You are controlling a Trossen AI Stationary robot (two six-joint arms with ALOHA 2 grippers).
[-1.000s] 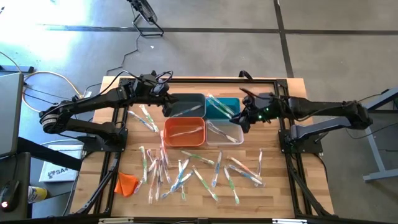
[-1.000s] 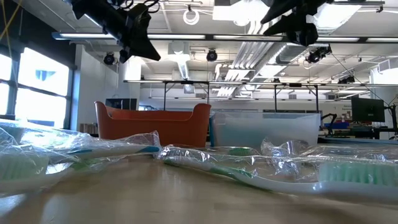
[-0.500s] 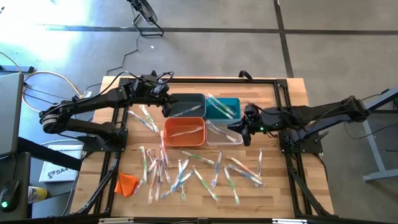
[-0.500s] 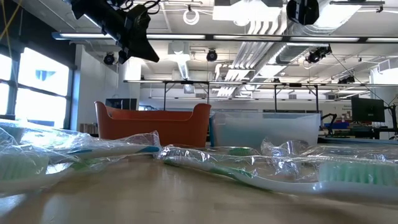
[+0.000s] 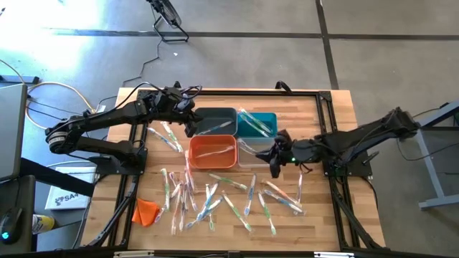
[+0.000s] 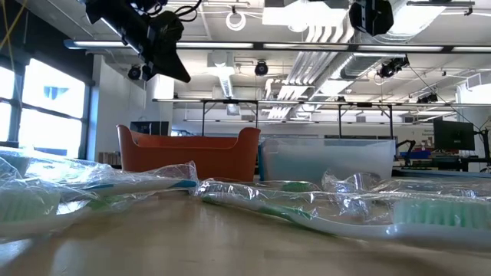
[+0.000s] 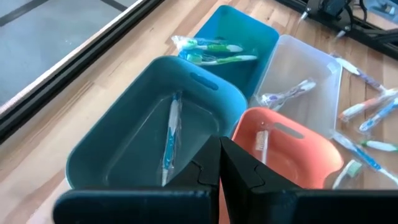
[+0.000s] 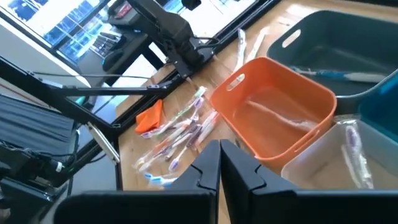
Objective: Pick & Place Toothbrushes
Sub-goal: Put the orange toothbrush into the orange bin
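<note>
Many wrapped toothbrushes (image 5: 215,197) lie loose on the wooden table's near half, and a few more (image 5: 166,136) lie at the left. Four bins stand together: dark grey (image 5: 215,120), teal (image 5: 256,123), orange (image 5: 212,150) and clear (image 5: 258,152). Each holds one or a few toothbrushes (image 7: 171,134) (image 7: 211,53). My left gripper (image 5: 188,118) (image 7: 219,155) hangs shut and empty over the dark grey bin's left end. My right gripper (image 5: 274,161) (image 8: 219,155) is shut and empty in the air at the clear bin's right near corner.
A small orange cloth lump (image 5: 145,210) lies at the table's near left corner. A black frame rail (image 5: 326,136) runs along the table's sides. Bare wood (image 5: 315,115) shows at the far right, beside the teal bin.
My right gripper has swung from over the teal bin toward the table's near edge, past the clear bin's right end, turning as it went, and its fingers have shut on nothing. My left gripper has stayed over the dark grey bin.
</note>
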